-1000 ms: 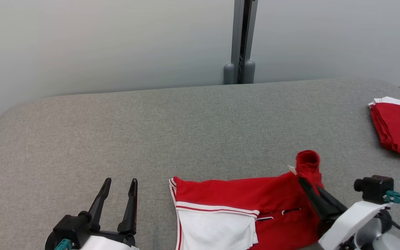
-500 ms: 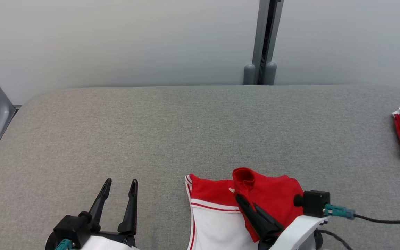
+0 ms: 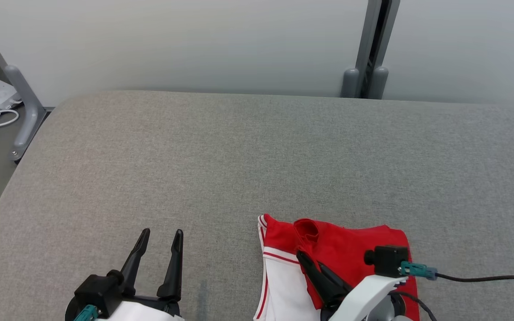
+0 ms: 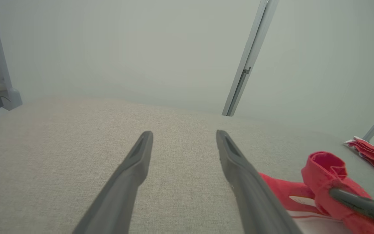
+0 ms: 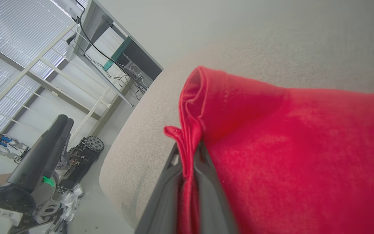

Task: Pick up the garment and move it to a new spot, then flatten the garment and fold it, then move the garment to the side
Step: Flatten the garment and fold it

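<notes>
Grey woven counter (image 3: 239,156) stretches ahead on my remote feed. At its near edge, my left pincer (image 3: 162,232) hovers with fingers spread wide, gripping nothing. Just right of it, my right pincer (image 3: 302,256) is clamped tight on a raised fold of the red-and-white knit garment (image 3: 355,245), which lies partly folded at the near edge, right of centre. Farther off to the right sits a folded red cloth bundle (image 4: 372,156). Beyond, a grey metal post (image 3: 368,44) rises against the pale wall (image 3: 172,44).
</notes>
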Robot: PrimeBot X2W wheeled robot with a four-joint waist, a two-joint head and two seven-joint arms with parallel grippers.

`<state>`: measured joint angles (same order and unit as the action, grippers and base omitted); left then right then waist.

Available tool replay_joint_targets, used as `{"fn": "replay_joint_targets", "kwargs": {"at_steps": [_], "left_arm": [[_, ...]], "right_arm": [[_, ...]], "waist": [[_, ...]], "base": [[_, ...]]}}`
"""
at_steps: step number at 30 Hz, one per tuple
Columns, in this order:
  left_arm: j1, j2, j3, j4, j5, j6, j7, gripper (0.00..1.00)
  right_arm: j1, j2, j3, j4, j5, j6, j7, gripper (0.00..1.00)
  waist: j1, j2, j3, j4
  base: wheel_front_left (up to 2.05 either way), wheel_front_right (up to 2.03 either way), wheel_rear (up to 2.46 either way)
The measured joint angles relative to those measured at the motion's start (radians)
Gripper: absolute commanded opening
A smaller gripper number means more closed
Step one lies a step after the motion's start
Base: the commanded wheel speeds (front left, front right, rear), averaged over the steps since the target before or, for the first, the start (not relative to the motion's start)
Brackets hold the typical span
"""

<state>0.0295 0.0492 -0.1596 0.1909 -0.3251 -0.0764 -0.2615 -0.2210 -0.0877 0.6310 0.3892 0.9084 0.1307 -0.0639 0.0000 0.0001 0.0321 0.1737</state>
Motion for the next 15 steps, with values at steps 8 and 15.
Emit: {"fn": "replay_joint_targets", "kwargs": {"at_steps": [8,15], "left_arm": [[-0.012,0.0,-0.016,0.006,-0.012,0.007,0.0,1.0],[-0.017,0.0,-0.011,0.014,-0.012,0.007,0.0,1.0]], "right_arm": [[-0.018,0.02,0.059,0.09,0.032,0.0,-0.029,0.0],[-0.046,0.032,0.12,0.081,0.13,0.0,-0.044,1.0]], "waist": [[0.0,0.0,0.015,0.023],[0.0,0.0,0.018,0.026]], "base": [[0.0,0.0,0.0],[0.0,0.0,0.0]]}}
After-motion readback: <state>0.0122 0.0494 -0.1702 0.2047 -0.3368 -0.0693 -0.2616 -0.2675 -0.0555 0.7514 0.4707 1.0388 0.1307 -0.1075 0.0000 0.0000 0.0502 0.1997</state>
